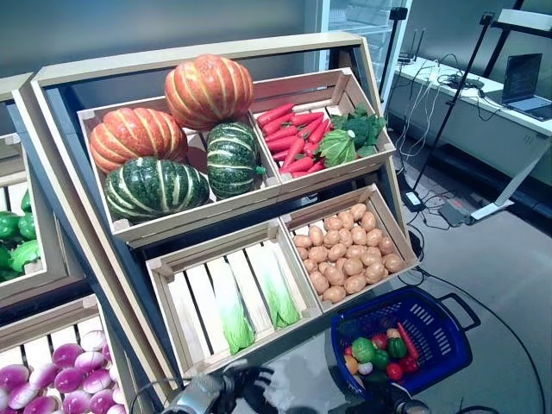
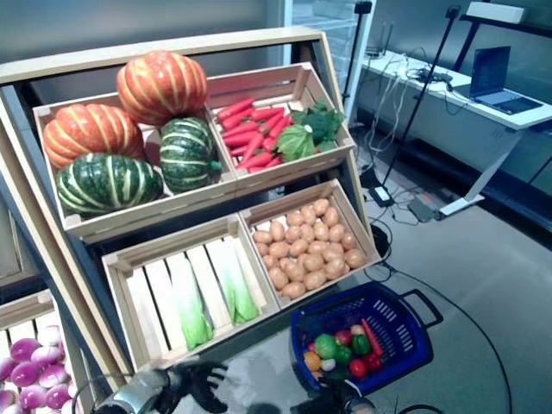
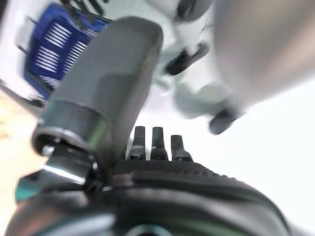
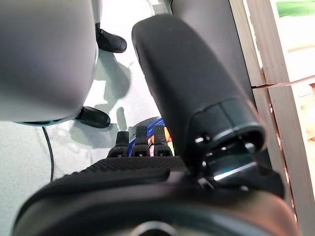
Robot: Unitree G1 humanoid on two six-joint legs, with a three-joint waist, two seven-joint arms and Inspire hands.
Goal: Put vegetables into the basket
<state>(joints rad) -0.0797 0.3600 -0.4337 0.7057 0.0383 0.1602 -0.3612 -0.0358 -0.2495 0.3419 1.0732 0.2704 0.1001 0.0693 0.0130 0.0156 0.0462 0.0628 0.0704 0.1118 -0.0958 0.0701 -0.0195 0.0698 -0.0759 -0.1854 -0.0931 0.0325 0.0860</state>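
My left hand (image 2: 185, 384): low by the stand, fingers loose, holding nothing.
My right hand (image 2: 332, 402): low, fingers straight, empty.
Blue plastic basket (image 1: 435, 341): on the floor, some vegetables already inside.
Risk: reaching up, I may bump the wooden crate of brown potatoes (image 1: 345, 250).
Views: my eye views and both wrist views show at least part of a crate.

Both eye views look down from the head at the crates (image 1: 259, 216) and blue basket (image 1: 431, 332), sharing nearly everything. Each wrist view looks closely along its own hand toward the floor (image 3: 275, 147).
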